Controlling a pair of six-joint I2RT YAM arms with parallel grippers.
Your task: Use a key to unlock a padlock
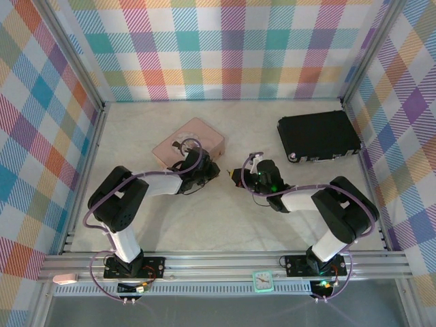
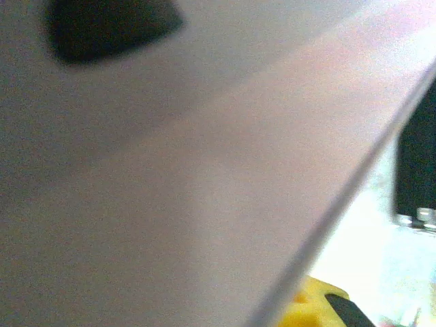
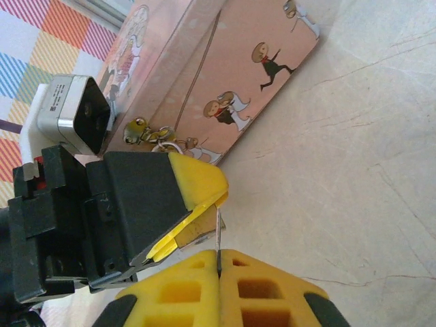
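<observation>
The step in hand looks like bringing the key to the lock, with insertion not yet made. In the right wrist view the right gripper (image 3: 219,257) sits at the bottom centre, its blocky yellow fingers pressed flat together on a thin, bright metal key (image 3: 219,231) whose blade stands out edge-on above them. The padlock (image 3: 139,129), a tiny flat brass block, lies just left of the key at the left gripper's yellow fingertips, apparently held there, though it is too small and soft to be sure. Right beside the key sits the left gripper (image 3: 211,208), a matte black housing ending in a yellow wedge tip. Its fingers are drawn nearly together, and they appear to pinch the lock. The tin is smooth printed metal with cartoon figures and a fine lid seam, and the table (image 3: 354,177) is pale, stone-like and hairline-veined. From above, the grippers face each other at mid-frame, left (image 1: 210,170) beside the tin (image 1: 184,136) and right (image 1: 238,178) just apart, with a black case (image 1: 319,135) at upper right. Next, the blade must be carried to the left fingertip and lined up with a keyhole that is not visible, so a fine, steady approach seems needed.
</observation>
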